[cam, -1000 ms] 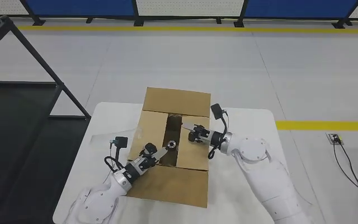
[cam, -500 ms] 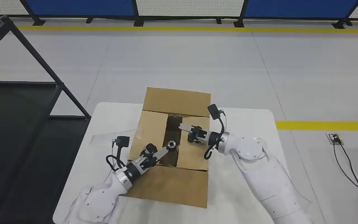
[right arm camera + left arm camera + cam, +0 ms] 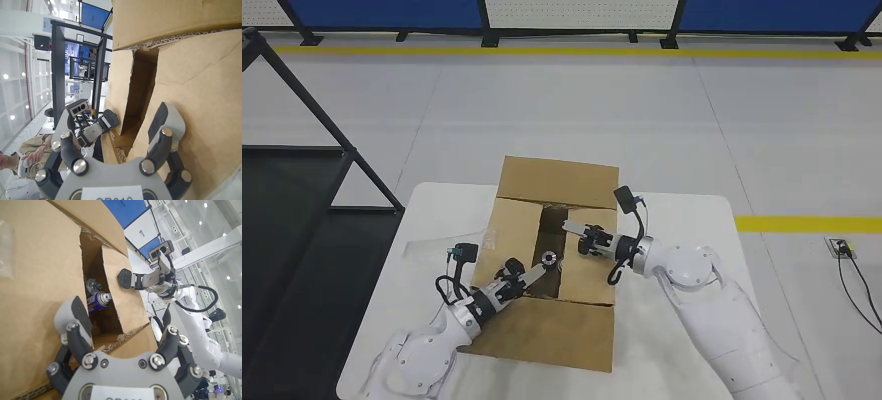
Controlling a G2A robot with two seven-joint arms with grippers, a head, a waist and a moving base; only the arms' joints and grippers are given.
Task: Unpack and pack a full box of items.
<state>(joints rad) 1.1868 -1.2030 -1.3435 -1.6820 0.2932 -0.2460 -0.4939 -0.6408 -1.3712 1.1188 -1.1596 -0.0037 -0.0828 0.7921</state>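
From my seat the cardboard box sits on the white worktop directly under both claws, its two long flaps folded most of the way over and leaving a narrow slot between them. My left claw is spread wide and gripping nothing. One dark pad sits right at the torn edge of the flap on its own side, at the lip of the slot, though I cannot tell whether it presses on the card. The other finger stands well off across the slot. Just ahead of that near pad, down inside the box, stands a blue spray can with a silver top, upright. Just past it, farther from the claw, is a small metal disc with notches (it looks like a gear, but I can't be sure). My right claw faces the left one from the opposite side of the slot, also released and empty. Its lower pad lies against the opposite flap near that flap's edge, and its upper finger is lifted clear of the card.
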